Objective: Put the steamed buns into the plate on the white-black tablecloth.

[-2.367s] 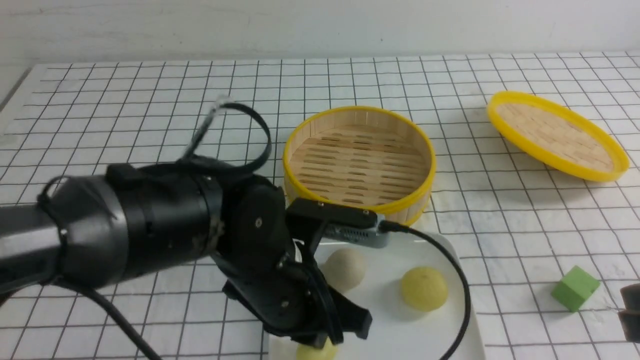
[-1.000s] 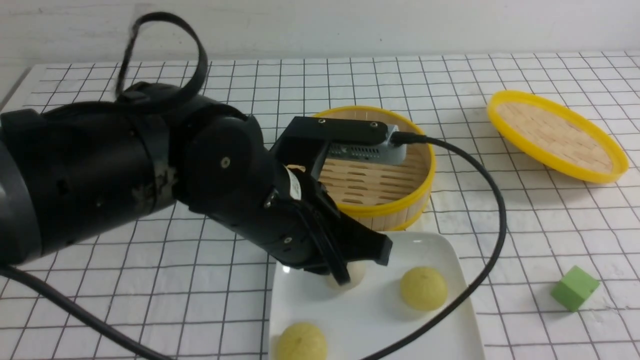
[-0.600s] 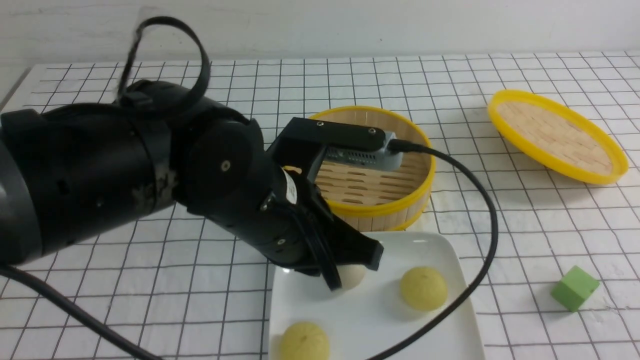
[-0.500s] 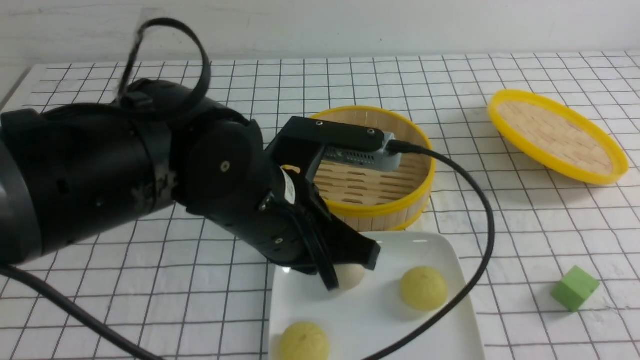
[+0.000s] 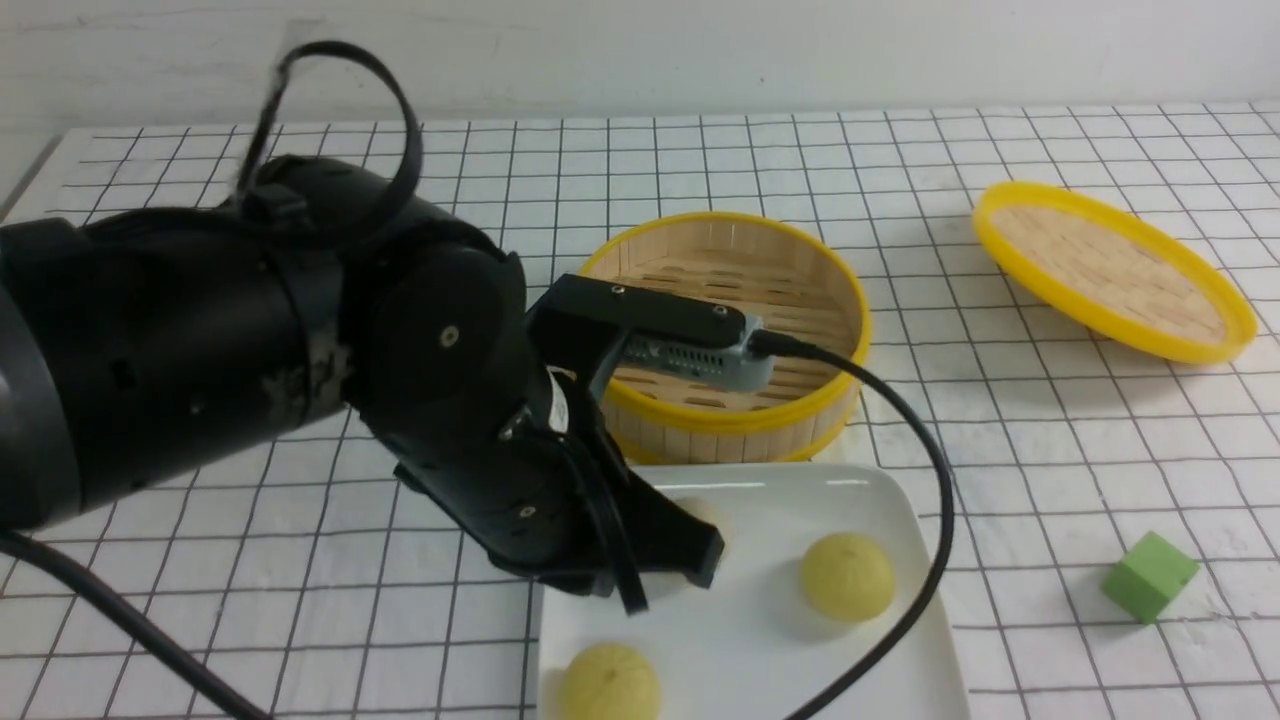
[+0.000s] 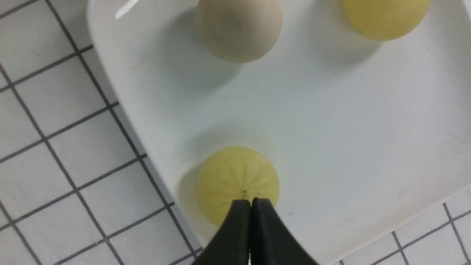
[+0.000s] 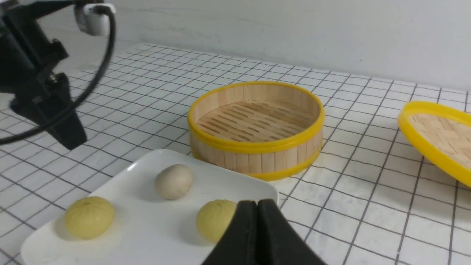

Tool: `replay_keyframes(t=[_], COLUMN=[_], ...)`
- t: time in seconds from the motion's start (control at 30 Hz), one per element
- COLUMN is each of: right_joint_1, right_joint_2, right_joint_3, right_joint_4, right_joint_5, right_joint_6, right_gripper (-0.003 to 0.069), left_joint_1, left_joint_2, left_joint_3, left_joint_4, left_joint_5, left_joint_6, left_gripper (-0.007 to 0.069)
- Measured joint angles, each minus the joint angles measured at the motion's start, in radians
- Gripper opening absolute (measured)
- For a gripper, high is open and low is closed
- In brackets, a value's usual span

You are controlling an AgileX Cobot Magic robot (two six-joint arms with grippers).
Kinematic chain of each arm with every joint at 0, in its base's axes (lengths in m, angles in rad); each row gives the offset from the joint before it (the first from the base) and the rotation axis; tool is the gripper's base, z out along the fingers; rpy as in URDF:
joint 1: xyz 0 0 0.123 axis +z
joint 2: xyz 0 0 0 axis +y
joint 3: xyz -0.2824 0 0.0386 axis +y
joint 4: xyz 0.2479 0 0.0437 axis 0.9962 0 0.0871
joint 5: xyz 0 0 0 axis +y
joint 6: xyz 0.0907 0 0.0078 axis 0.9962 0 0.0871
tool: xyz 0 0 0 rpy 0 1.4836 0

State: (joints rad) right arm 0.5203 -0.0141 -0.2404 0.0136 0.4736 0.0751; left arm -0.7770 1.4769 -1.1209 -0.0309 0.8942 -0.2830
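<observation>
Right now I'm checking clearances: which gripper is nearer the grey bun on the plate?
Left. The left gripper hangs just above the plate, partly hiding the grey bun in the front view. The right gripper sits outside that view, jaws shut.

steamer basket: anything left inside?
The steamer shows only bare bamboo slats in the right wrist view; nothing covers them. In the front view the left arm's camera hides part of it. All three buns sit on the plate.

Three buns (image 5: 846,575) on plate (image 5: 760,650) — steamer (image 5: 722,335) behind, lid (image 5: 1112,268) far right, cube (image 5: 1150,576) right.
</observation>
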Motion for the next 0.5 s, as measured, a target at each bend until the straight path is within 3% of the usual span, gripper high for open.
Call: replay_keyframes(t=[0.13,0.3,0.5], right_joint_1=[-0.077,-0.28,-0.396], right_joint_2=[0.0,0.0,0.0], right_joint_3=[0.078,0.192,0.25], right_joint_4=[-0.004,-0.027,-0.056], right_joint_5=[0.009,0.022,-0.03], right_joint_6=[0.0,-0.001,-0.001], right_gripper=[0.0006,0.0012,0.0015], left_joint_1=[0.0,0.0,0.0], left_joint_2=[-0.031,-0.142,-0.291], left_joint_3=[0.0,0.0,0.0], left_joint_4=[0.02,0.099,0.142], left_joint_5=[0.0,0.006,0.008], left_joint_6=[-0.001,-0.001,-0.029], left_gripper=[0.0022,0.0022,0.0022])
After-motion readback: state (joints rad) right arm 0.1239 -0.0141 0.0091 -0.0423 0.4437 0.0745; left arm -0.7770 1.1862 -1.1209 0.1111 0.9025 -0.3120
